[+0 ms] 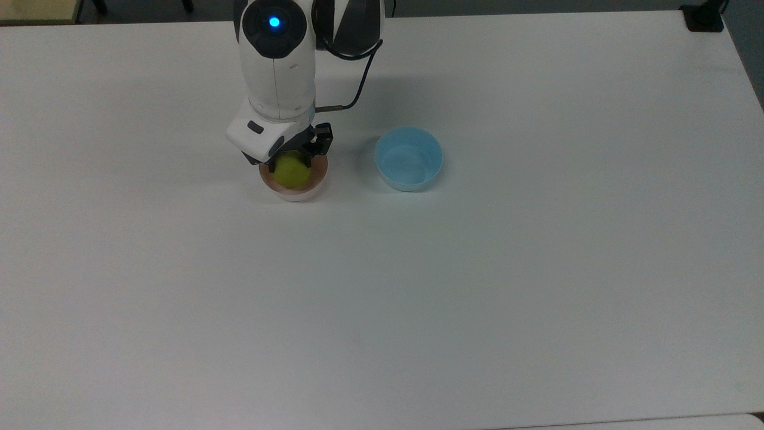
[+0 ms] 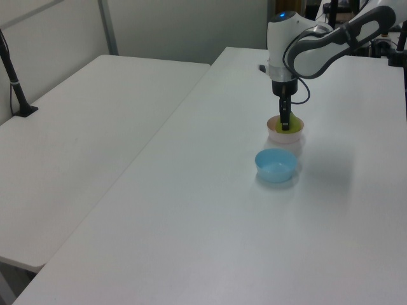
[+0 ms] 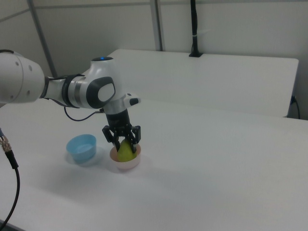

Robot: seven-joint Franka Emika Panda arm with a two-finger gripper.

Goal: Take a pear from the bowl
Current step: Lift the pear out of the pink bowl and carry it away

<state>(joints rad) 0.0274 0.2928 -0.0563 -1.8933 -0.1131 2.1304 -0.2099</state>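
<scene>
In the top view, the white table (image 1: 179, 286) is bare at its left. The pink bowl (image 1: 293, 190) stands left of centre toward the far edge, and the pear (image 1: 291, 171) sits inside it, its upper part covered by the arm's white wrist (image 1: 262, 132). To the top view's right, near but apart, stands the light blue bowl (image 1: 409, 159). The gripper (image 3: 124, 143) points straight down into the pink bowl, its dark fingers (image 3: 136, 136) set on either side of the pear and closed against it.
</scene>
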